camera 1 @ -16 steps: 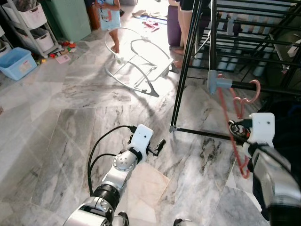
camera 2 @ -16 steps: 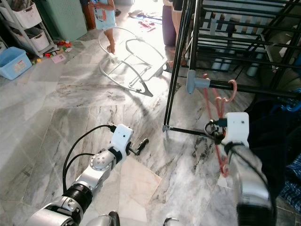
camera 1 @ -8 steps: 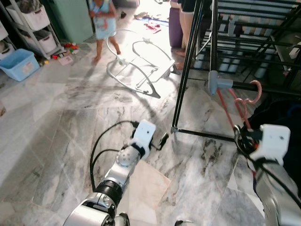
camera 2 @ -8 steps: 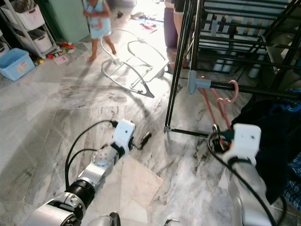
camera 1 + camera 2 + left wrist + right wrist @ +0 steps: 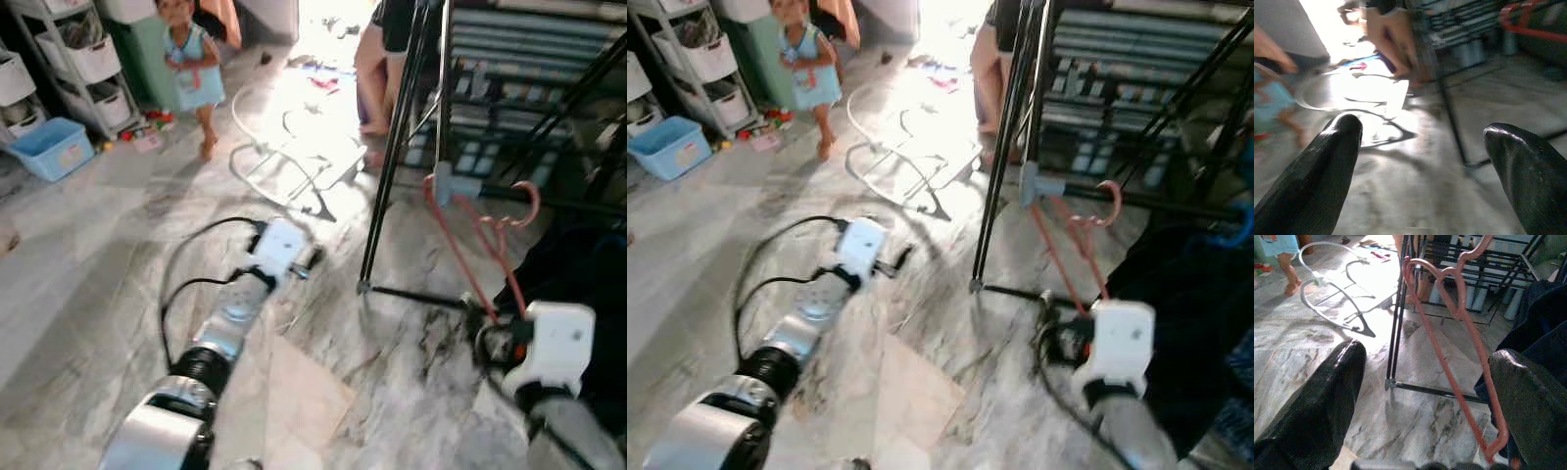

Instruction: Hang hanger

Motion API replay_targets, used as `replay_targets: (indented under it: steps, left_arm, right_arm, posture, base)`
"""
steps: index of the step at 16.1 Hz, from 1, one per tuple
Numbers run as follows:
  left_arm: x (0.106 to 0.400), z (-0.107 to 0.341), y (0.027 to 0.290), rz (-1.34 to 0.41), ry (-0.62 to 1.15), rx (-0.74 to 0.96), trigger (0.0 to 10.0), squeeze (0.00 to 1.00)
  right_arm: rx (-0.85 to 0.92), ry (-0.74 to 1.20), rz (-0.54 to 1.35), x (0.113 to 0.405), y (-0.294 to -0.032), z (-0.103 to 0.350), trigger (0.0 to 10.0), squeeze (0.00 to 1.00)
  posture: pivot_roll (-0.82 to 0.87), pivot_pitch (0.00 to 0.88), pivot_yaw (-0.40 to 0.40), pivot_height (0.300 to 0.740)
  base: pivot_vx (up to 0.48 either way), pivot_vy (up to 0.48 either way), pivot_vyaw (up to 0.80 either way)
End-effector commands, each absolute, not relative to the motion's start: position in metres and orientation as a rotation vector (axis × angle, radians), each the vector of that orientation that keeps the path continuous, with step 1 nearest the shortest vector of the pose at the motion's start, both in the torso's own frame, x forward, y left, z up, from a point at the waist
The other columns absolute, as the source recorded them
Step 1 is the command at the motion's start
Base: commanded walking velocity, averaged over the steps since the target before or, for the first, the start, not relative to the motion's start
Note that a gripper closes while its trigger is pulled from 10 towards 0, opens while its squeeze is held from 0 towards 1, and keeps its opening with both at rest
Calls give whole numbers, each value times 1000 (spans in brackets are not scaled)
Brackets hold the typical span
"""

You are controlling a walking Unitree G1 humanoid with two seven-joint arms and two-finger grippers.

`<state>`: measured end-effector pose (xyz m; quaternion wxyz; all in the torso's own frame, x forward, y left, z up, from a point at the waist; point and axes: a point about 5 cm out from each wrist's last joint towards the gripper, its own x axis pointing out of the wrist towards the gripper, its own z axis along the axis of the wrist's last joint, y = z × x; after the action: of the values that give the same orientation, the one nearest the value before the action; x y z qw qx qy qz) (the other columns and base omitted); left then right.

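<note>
Right pincer (image 5: 1425, 396) gapes wide below your pink hanger (image 5: 1459, 333), which hangs hooked on the black drying rack (image 5: 431, 108); your left pincer (image 5: 1422, 166), fingers also spread, reaches forward low over the marble floor (image 5: 88, 255).

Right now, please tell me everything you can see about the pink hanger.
The pink hanger looks like thin plastic, salmon-pink, with a curved hook and a heart-like bend below it. Its hook sits over the dark horizontal rail of the drying rack, beside a grey joint. The long body slopes down from there to the right pincer. In the right wrist view it runs between the two open fingers, which do not touch it. Dark clothing hangs next to it.
</note>
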<state>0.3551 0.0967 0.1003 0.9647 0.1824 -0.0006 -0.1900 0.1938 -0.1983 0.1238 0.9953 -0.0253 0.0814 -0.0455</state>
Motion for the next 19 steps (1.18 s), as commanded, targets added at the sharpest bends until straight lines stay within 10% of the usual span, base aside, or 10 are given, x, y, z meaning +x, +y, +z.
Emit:
replay_targets:
  steps: [1, 5, 14, 19]
  left_arm:
    - [352, 93, 110, -290, 6, 402, 10000, 0]
    - [340, 75, 159, 34, 89, 360, 10000, 0]
    - [332, 67, 144, -110, 79, 431, 10000, 0]
    - [340, 74, 125, -145, 65, 415, 10000, 0]
  right_arm:
    - [-39, 152, -73, 192, -192, 124, 10000, 1000]
    - [-1, 104, -117, 213, -183, 118, 10000, 1000]
    - [53, 66, -119, 226, -164, 103, 10000, 973]
    - [57, 60, -193, 222, -171, 99, 10000, 490]
  posture:
    - [-15, 0, -38, 740]
    - [37, 0, -59, 740]
    - [87, 0, -52, 740]
    - [68, 0, -39, 740]
  base:
    - [0, 0, 0]
    - [0, 0, 0]
    - [0, 0, 0]
    - [0, 0, 0]
